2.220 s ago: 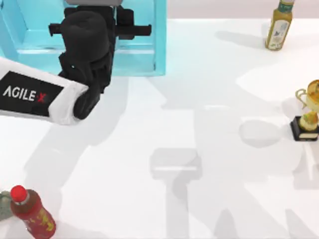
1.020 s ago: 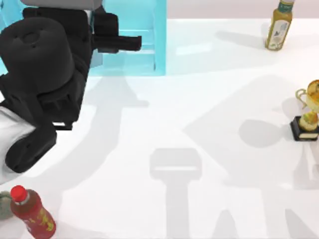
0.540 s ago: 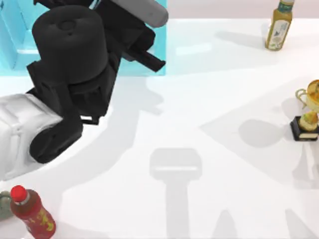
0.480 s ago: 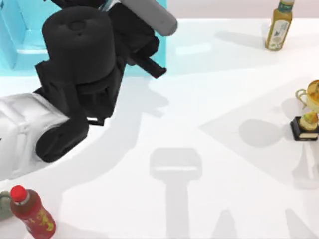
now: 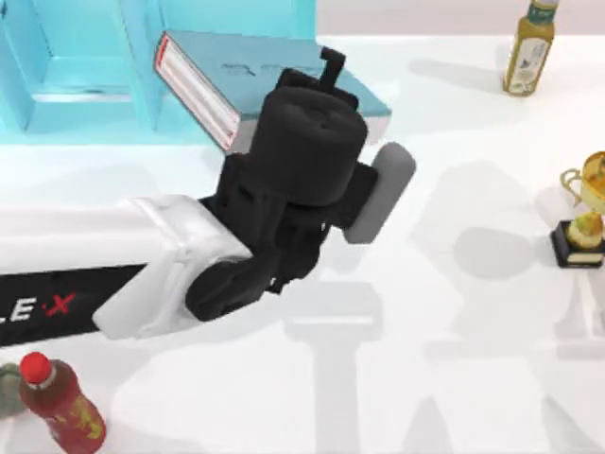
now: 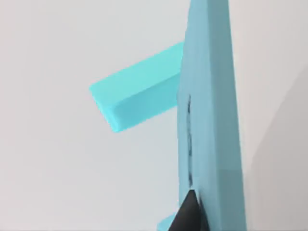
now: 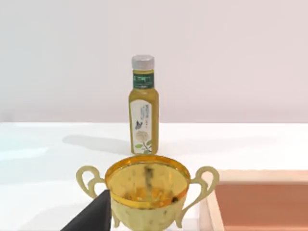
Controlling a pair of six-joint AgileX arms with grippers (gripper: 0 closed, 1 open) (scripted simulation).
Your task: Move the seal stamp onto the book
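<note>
One white table (image 5: pixel 454 378) carries everything. One light blue shelf (image 5: pixel 76 57) stands at its far left. My left arm (image 5: pixel 113 274) reaches in from the left, its black wrist over the table's middle, just right of the shelf. The one book (image 5: pixel 227 80) is there too, tilted, with its teal cover up and its white page edges turned to the left. Its near part is hidden under the wrist and its far corner overlaps the shelf's right end. The left gripper (image 5: pixel 328 68) is closed on the book. One dark finger (image 6: pixel 190 214) presses flat on the cover in the left wrist view, where the book (image 6: pixel 207 96) is seen edge-on; the other finger is hidden. There are two bottles: a red one (image 5: pixel 61 402) at the near left corner and a yellow-green one (image 5: pixel 529 47) at the far right. One gold trophy (image 5: pixel 584 213) stands at the right edge, well apart from the book. The right gripper (image 7: pixel 94 217) sits just on the near side of the trophy (image 7: pixel 147 192); how far open it is I cannot tell.
</note>
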